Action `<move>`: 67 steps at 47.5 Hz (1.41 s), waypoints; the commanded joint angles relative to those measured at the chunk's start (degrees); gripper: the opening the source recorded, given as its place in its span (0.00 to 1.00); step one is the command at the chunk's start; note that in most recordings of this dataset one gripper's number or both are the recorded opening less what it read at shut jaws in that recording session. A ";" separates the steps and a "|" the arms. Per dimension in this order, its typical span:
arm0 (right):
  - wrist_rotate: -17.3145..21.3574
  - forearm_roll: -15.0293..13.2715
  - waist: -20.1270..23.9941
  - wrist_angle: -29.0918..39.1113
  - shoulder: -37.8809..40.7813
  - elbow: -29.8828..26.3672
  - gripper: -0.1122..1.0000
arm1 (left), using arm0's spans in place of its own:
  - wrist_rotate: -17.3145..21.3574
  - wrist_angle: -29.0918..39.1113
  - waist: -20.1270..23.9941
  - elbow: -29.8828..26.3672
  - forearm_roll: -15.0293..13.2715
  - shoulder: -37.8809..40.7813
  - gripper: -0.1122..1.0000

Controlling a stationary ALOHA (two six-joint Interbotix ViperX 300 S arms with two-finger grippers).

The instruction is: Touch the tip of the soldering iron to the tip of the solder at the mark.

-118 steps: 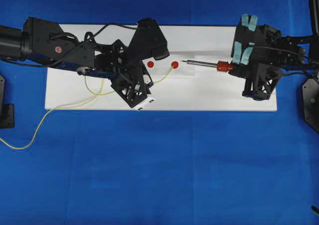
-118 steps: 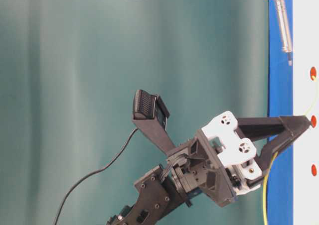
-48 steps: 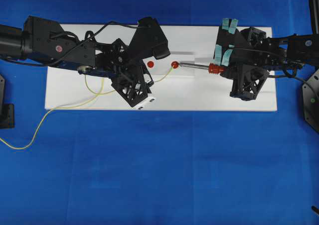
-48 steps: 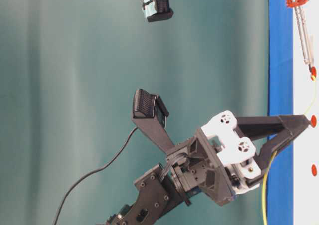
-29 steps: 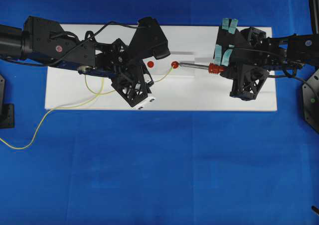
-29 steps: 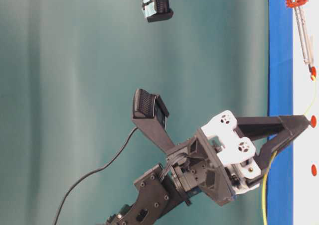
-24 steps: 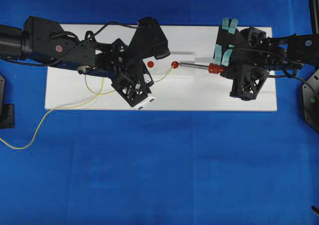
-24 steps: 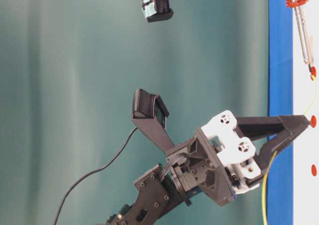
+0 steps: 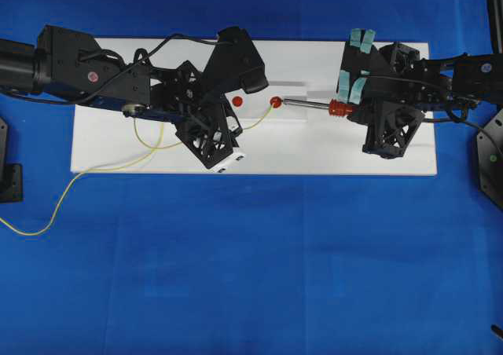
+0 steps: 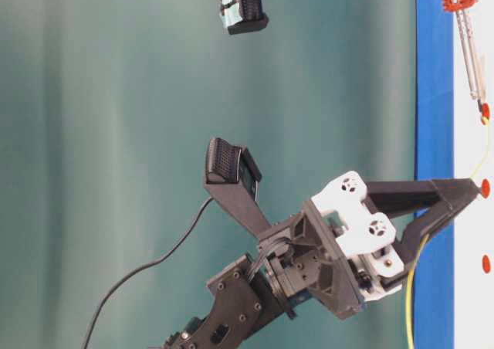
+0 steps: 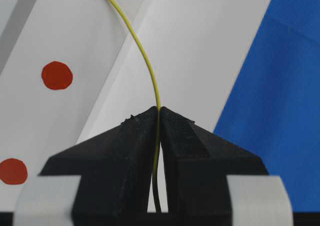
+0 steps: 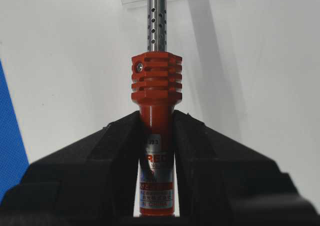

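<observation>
Item: left gripper (image 11: pixel 159 117), mine. Jaws clamped on the solder (image 11: pixel 145 56); wire arcs forward, its tip lying on the red mark (image 9: pixel 276 102) on the white board (image 9: pixel 157 151).

Item: right gripper (image 12: pixel 156 131), mine. Jaws clamped on the iron (image 9: pixel 314 104) at its red handle; shaft sloping down, pointing toward the left arm.

Status: iron tip sits at the mark, against the solder tip as far as the overhead and table-level views show. Contact appears made; I judge the task essentially complete, nothing left but holding.

Other: two further red dots (image 11: pixel 57 75), unused.
</observation>
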 commanded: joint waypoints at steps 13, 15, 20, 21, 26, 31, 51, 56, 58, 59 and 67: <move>0.00 -0.09 -0.09 -0.18 -0.44 -1.49 0.16 | 0.09 -0.26 0.09 -1.23 0.18 -0.79 0.12; 0.00 -0.09 -0.09 -0.18 -0.35 -1.49 0.16 | 0.00 -0.18 0.09 -1.23 0.18 -0.79 0.12; 0.00 -0.09 -0.09 -0.18 -0.44 -1.49 0.16 | 0.00 -0.18 0.00 -1.14 0.18 -0.79 0.12; 0.00 -0.09 -0.09 -0.18 -0.44 -1.49 0.16 | 0.00 -0.18 0.00 -1.14 0.18 -0.79 0.12; 0.00 -0.09 -0.09 -0.18 -0.44 -1.49 0.16 | -0.09 -0.18 0.09 -1.05 0.18 -0.97 0.12; 0.00 -0.09 -0.09 -0.18 -0.44 -1.49 0.16 | -0.09 -0.18 0.09 -0.62 0.18 -1.93 0.12; 0.00 -0.09 -0.09 -0.35 -0.44 -1.41 0.16 | -0.26 -0.88 -0.18 7.82 0.18 -15.12 0.12; 0.00 -0.09 -0.09 -0.35 -0.44 -1.41 0.16 | -0.35 -2.64 -0.09 10.81 0.18 -18.02 0.12; 0.00 -0.09 -0.09 -0.35 -0.44 -1.41 0.16 | -0.62 -3.69 -0.09 12.13 0.18 -18.98 0.12; 0.00 -0.09 -0.09 -0.35 -0.44 -1.41 0.16 | -0.62 -4.04 -0.09 12.57 0.18 -19.25 0.12; 0.00 -0.09 -0.09 -0.88 -0.79 -1.41 0.16 | -0.79 -5.19 -0.09 14.94 0.18 -21.01 0.12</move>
